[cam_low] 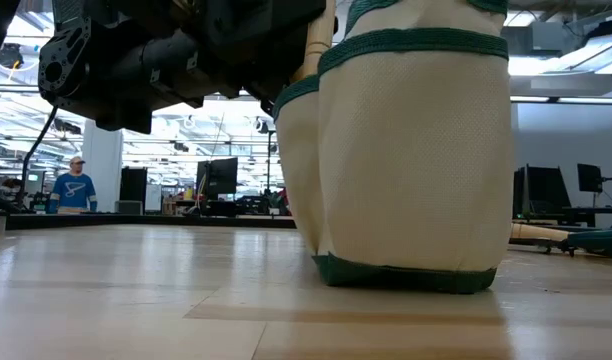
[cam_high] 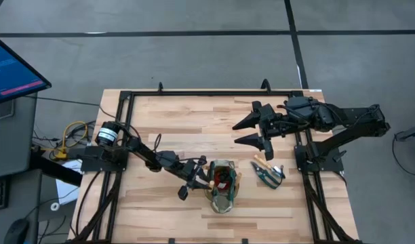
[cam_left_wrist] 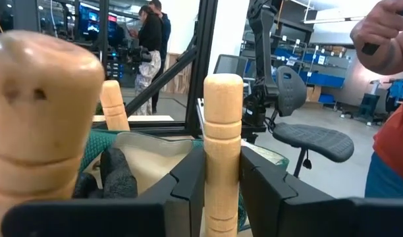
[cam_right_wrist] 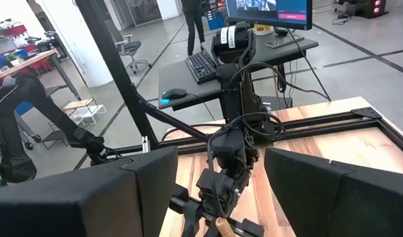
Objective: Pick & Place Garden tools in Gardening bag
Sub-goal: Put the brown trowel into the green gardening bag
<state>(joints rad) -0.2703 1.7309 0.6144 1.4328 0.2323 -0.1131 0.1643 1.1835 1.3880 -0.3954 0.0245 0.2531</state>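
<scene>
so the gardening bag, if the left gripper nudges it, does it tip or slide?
Probably stays upright: the gardening bag sits on a broad flat base in the low view. Its fabric walls would likely flex before the whole bag shifts. The wooden handles standing inside, one between the left gripper's fingers, add weight up high, so a hard push near the rim might rock it.
</scene>
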